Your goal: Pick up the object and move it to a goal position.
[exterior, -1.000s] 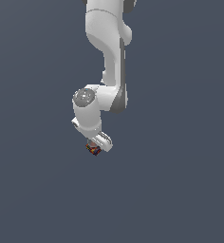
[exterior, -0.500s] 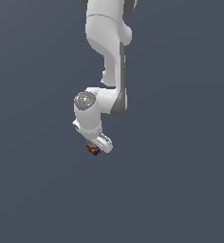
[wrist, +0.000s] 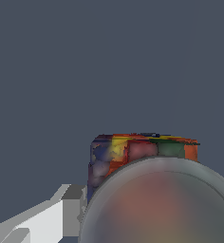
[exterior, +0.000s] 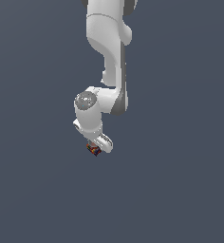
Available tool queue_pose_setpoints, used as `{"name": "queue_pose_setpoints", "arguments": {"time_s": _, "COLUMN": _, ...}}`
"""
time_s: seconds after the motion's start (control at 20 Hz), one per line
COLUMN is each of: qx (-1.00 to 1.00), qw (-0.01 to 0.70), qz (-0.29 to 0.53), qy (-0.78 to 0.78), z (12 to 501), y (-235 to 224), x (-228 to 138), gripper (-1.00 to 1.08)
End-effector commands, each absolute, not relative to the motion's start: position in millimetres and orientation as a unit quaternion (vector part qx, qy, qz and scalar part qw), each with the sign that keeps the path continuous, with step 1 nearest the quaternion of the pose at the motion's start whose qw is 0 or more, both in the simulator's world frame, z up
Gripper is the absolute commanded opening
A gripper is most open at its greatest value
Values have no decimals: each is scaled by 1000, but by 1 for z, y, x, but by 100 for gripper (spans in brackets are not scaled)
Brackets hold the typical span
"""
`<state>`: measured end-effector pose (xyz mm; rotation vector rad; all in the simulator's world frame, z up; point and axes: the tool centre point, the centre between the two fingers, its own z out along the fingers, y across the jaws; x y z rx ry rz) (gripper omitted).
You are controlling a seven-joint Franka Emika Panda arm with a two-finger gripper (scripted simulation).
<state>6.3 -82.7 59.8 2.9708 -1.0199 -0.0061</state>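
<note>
The object (exterior: 93,149) is a tiny red, blue, yellow and dark blocky item. In the exterior view it sits at the tip of my gripper (exterior: 95,150), below the white wrist. In the wrist view the object (wrist: 133,154) sits close up in the lower part of the frame, and its greyish round top (wrist: 156,204) covers much of the blocky part. One light grey finger (wrist: 61,213) rests against the object's side. The other finger is hidden behind the object. The gripper is shut on the object.
The white arm (exterior: 109,57) hangs down from the top of the exterior view. Around it there is only a plain dark grey-blue background with no edges, containers or other objects in view.
The gripper, with the object in it, has shifted only very slightly. The grip looks the same.
</note>
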Motion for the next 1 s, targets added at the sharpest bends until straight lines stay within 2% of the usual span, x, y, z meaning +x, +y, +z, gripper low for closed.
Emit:
{"name": "queue_pose_setpoints", "arguments": {"time_s": 0.0, "qx": 946, "qw": 0, "qz": 0, "qy": -324, "z": 67, "y": -77, "x": 9, "gripper": -100}}
{"name": "queue_pose_setpoints", "arguments": {"time_s": 0.95, "qx": 946, "qw": 1, "qz": 0, "qy": -325, "z": 183, "y": 37, "x": 53, "gripper": -100}}
